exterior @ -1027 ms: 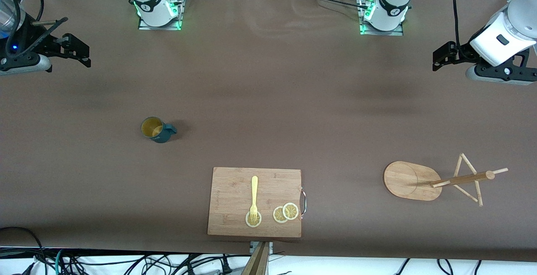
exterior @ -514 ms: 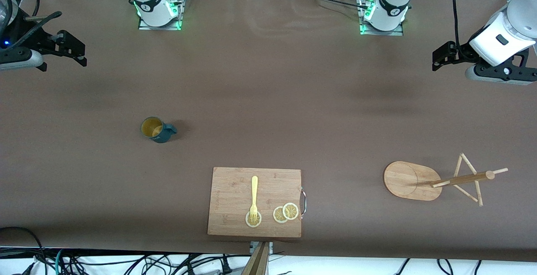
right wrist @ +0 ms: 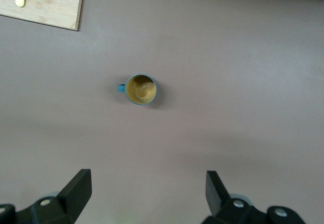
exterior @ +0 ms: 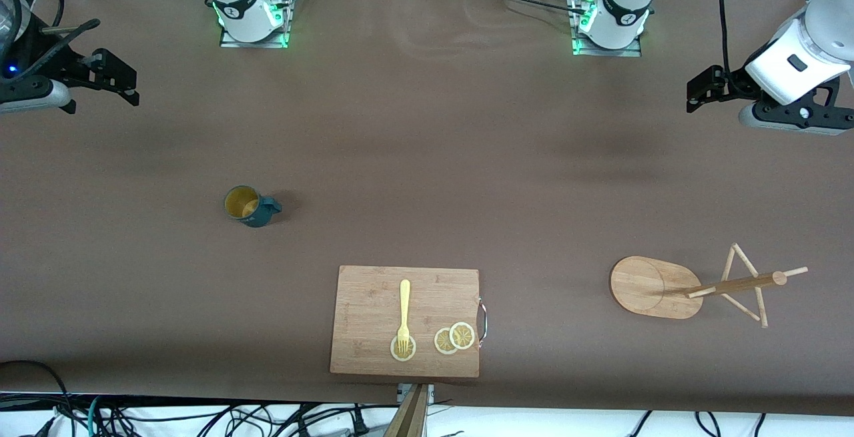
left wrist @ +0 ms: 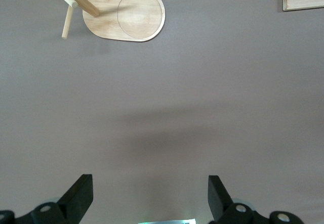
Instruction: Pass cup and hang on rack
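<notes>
The cup (exterior: 250, 205), a small dark teal mug with an ochre inside, stands upright on the brown table toward the right arm's end, its handle pointing toward the table's middle. In the right wrist view the cup (right wrist: 141, 89) lies well ahead of my open, empty right gripper (right wrist: 148, 191). That right gripper (exterior: 130, 87) hovers over the table's end, away from the cup. The wooden rack (exterior: 650, 287) rests on its oval base toward the left arm's end; its base (left wrist: 126, 14) shows in the left wrist view. My left gripper (exterior: 694, 97), open and empty (left wrist: 151, 193), hovers over that end.
A bamboo cutting board (exterior: 373, 290) lies near the front edge at the table's middle, carrying a yellow fork (exterior: 403, 313) and lemon slices (exterior: 455, 337). Both arm bases (exterior: 250, 17) stand along the table edge farthest from the front camera. Cables hang below the front edge.
My right gripper has shifted slightly toward its end of the table. The left gripper, cup and rack have hardly moved.
</notes>
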